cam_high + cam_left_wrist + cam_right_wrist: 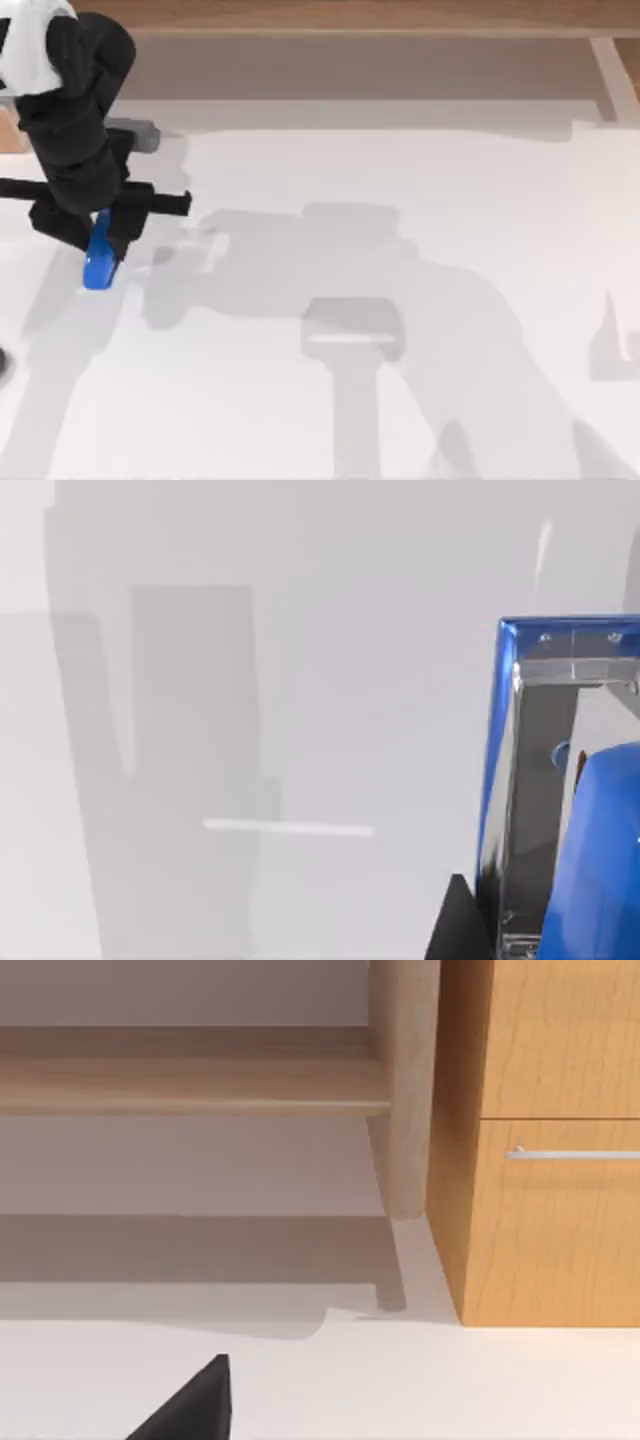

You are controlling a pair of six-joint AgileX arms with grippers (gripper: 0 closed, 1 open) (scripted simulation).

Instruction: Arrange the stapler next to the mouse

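The left gripper (103, 238) is at the left side of the white bench (420, 250), and the blue stapler (99, 259) sticks out from under it, one rounded end poking toward the near edge. The gripper appears to be closed on the stapler, which seems to hang clear of the bench, though the contact itself is hidden beneath the arm. In the left wrist view the stapler (560, 800) sits close against the camera, its silvery strip showing.

The main risk is slipping: if the gripper clamps only one end of the stapler, a fast swing could let it pivot or drop. No mouse can be seen near the stapler, so the target spot is uncertain. The right gripper (190, 1405) is parked facing a wooden cabinet (550, 1140).
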